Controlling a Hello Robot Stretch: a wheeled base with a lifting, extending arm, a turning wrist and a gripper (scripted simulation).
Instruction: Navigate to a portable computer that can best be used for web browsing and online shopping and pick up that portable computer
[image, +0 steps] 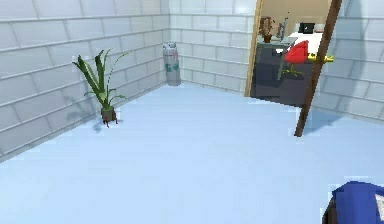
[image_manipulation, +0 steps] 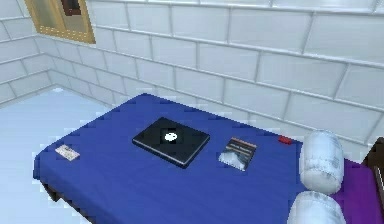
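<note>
Arm side view: closed dark laptop (image_manipulation: 171, 141) lies flat at the middle of the blue bed (image_manipulation: 110, 178) | book (image_manipulation: 238, 152) just beside it, toward 2 white pillows (image_manipulation: 323, 160) | forward view: plant (image: 101, 85) on floor, doorway (image: 290, 50) beyond | fingers: grasp cannot be told.

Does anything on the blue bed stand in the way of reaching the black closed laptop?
Nothing visible does. The flat black closed laptop lies on bare blue bedcover; a dark book lies apart, beside it.
</note>
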